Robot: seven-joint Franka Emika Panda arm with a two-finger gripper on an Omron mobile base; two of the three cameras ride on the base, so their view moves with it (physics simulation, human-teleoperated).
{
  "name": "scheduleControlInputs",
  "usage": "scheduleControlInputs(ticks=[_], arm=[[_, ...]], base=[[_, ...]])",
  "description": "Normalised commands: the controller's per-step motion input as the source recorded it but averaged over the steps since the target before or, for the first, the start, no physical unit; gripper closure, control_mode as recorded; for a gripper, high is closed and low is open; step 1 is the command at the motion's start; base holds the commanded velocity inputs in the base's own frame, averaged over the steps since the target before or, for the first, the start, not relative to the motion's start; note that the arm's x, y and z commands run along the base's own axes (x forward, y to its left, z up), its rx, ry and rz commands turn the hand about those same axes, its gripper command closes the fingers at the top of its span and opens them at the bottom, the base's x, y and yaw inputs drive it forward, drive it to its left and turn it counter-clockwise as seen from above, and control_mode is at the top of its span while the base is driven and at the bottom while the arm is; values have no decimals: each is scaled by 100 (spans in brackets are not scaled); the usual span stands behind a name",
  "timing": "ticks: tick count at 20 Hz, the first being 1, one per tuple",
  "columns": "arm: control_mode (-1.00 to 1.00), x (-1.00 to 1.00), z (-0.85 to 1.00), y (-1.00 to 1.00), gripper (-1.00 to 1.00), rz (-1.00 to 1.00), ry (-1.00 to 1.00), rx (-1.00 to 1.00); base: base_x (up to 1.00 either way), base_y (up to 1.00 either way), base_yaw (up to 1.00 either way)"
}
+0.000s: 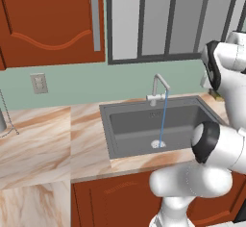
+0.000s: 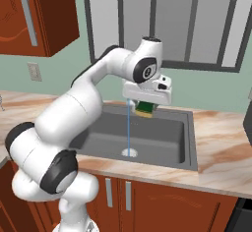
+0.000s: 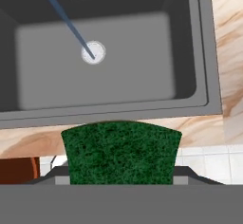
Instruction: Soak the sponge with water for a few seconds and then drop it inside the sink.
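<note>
Right base view: gripper [image 2: 145,107] clamped on sponge [image 2: 145,109] above sink [image 2: 189,142] | water [image 2: 129,128] just beside, falling to drain [image 2: 129,152] | faucet [image 1: 160,89] behind | worktop [image 2: 221,152] around.

Kitchen: sink [image 1: 109,125], marble counter [image 1: 43,144], wooden cabinets [image 1: 53,19].

sponge [image 3: 121,152]: coarse, matt green scouring face, fibrous look; yellow foam layer under it
sink [image 1: 126,130]: dark grey, matt, smooth walls and floor
drain [image 3: 93,52]: bright silvery metal, shiny
tap [image 1: 159,89]: pale brushed metal, satin sheen
water [image 2: 129,126]: thin, translucent light blue
bench [image 1: 43,139]: polished stone look, cream with tan veining, smooth
cupboard doors [image 1: 53,19]: reddish-brown wood, semi-gloss; grey metal handles
arm [image 2: 74,113]: glossy white plastic shell, dark joints
</note>
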Motion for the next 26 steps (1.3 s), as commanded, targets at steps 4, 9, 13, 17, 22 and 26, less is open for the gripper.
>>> scheduleControlInputs(ticks=[4, 9, 13, 17, 22, 26], arm=[[-100, 0, -10, 41, 100, -5, 0, -4], [-100, 0, -2, 44, 100, -5, 0, -5], [-100, -5, 0, 47, 100, -5, 0, -6], [-100, 0, 0, 40, 100, -6, 0, -7], [-100, 0, -3, 33, 100, -7, 0, -7], [-100, -3, -9, 20, 100, -7, 0, -7]], base=[[0, 0, 0], [0, 0, 0], [0, 0, 0], [0, 0, 0], [0, 0, 0], [0, 0, 0]])
